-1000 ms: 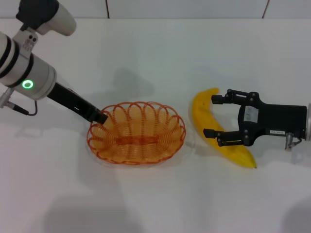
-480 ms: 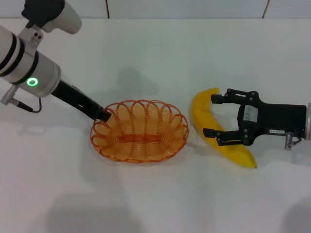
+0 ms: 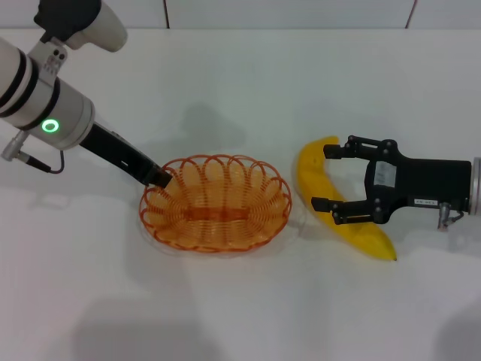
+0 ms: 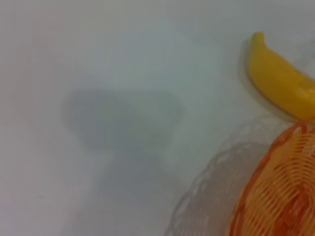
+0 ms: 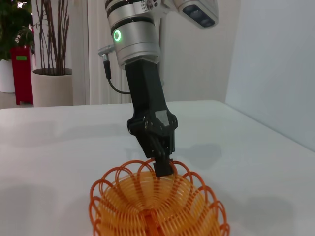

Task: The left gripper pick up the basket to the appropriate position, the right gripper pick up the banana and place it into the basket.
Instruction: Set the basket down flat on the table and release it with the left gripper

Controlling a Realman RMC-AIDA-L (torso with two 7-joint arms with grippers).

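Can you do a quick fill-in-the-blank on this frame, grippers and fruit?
1. The left gripper grips the rim of the orange wire ____.
2. The right gripper has its fingers ____ above the banana.
3. The banana lies on the ____, outside the basket.
4. The light on the left arm glows ____.

Missing words: basket; open; table; green

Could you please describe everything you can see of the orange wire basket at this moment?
The basket is a shallow oval of orange looped wire with a scalloped rim and a denser woven floor, and nothing lies in it. It sits upright on the white table, left of the banana and apart from it. The left end effector is shut on its rim at the far-left edge, as the right wrist view also shows. The right end effector, open above the banana, does not touch it.
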